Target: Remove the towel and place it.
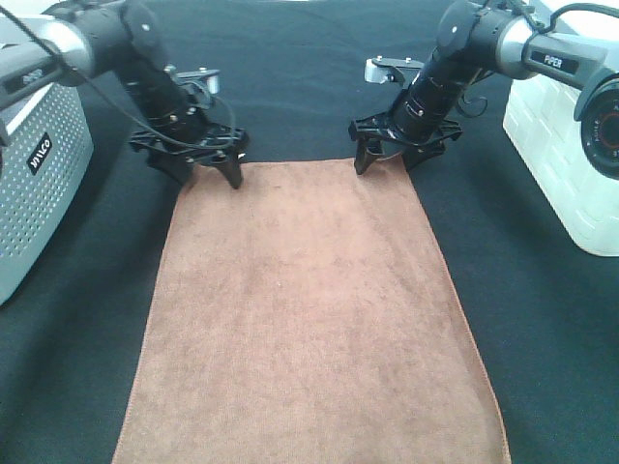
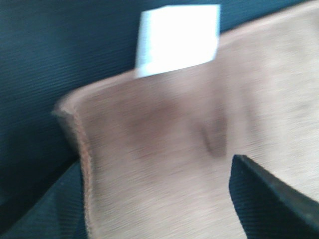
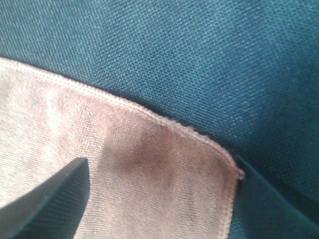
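Black cloth (image 1: 290, 77) bears the towel (image 1: 309, 319), left gripper (image 1: 210, 176) and right gripper (image 1: 385, 162) gaping at its corners.

Brown towel (image 1: 309, 319), flat, fully outspread.

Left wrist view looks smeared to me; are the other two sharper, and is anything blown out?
Left wrist: blurred throughout, the towel soft and its white tag blown out, no print readable. Right wrist: sharper, hem stitching and table cloth weave readable. Exterior high: sharp except for the motion-blurred left arm, evenly lit.
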Tool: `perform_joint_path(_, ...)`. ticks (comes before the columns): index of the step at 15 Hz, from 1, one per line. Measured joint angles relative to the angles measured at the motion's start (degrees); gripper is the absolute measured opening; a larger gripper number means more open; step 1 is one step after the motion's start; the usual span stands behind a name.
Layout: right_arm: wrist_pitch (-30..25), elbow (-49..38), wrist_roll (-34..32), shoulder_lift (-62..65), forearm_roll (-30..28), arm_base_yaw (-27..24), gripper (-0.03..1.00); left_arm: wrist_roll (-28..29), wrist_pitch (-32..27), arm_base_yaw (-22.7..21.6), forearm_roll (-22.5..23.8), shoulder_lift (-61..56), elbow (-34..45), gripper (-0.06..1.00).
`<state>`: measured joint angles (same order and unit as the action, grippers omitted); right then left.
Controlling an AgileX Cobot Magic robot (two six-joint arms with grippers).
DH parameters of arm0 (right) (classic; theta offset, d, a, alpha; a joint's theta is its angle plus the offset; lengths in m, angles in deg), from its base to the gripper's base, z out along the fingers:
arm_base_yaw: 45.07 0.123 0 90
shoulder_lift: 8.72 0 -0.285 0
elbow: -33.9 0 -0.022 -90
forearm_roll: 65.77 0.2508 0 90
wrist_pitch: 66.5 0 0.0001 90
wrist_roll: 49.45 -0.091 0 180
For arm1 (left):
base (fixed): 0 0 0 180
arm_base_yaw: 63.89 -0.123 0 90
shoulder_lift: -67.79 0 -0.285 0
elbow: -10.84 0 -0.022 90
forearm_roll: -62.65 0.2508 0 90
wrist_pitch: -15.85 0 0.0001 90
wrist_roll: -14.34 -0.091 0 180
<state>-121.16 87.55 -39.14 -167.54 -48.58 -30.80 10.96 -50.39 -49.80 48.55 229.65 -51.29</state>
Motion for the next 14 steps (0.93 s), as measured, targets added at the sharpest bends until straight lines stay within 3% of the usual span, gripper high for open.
perform_joint_path(3, 0.0, 0.0, 0.0, 0.0, -1.83, 0.29, 0.7, 0.34, 0.57, 0.69, 0.74, 0.11, 0.0, 0.68)
perform_joint_path(7, 0.86, 0.0, 0.0, -0.29, -3.38, 0.29, 0.37, 0.57, 0.57, 0.8, 3.78, 0.17, -0.06, 0.57)
perform_joint_path(9, 0.97, 0.0, 0.0, -0.4, -3.32, 0.29, 0.15, 0.57, 0.57, 0.8, 4.98, 0.23, -0.06, 0.42)
perform_joint_path(11, 0.97, 0.0, -0.06, -0.34, -3.15, 0.29, 0.01, 0.57, 0.57, 0.8, 5.5, 0.34, -0.06, 0.25)
perform_joint_path(14, 0.97, 0.0, -0.06, -0.34, -3.21, 0.29, 0.01, 0.57, 0.69, 0.8, 5.5, 0.4, -0.06, 0.03)
